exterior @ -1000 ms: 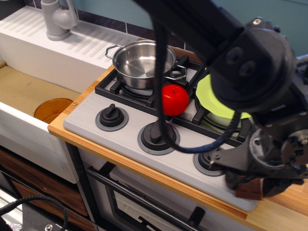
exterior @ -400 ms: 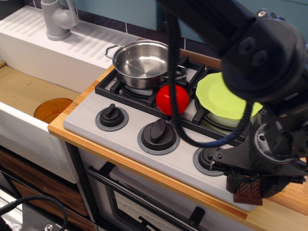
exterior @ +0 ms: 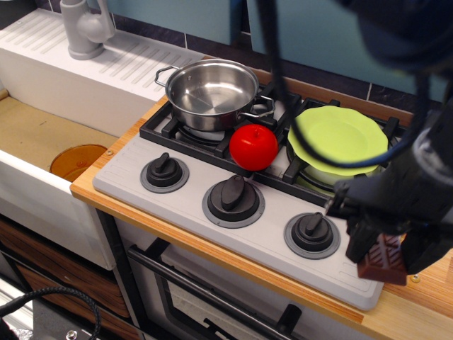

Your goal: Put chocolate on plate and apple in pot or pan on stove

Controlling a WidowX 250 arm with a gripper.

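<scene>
My gripper (exterior: 383,261) is shut on the brown chocolate bar (exterior: 382,263) and holds it above the stove's front right corner, near the right knob (exterior: 312,233). The lime-green plate (exterior: 340,139) lies on the right burner, behind the gripper. The red apple (exterior: 253,146) sits on the black grate between the plate and the steel pot (exterior: 210,93). The pot stands empty on the left burner of the stove (exterior: 191,212).
An orange disc (exterior: 78,161) lies in the sink at the left. A grey tap (exterior: 85,27) stands at the back left on the white drainer. The wooden counter edge (exterior: 417,304) runs to the right of the stove. A black cable (exterior: 272,49) hangs over the burners.
The arm has risen and pulled back to the right, uncovering the plate and apple. The chocolate has come up with the gripper.
</scene>
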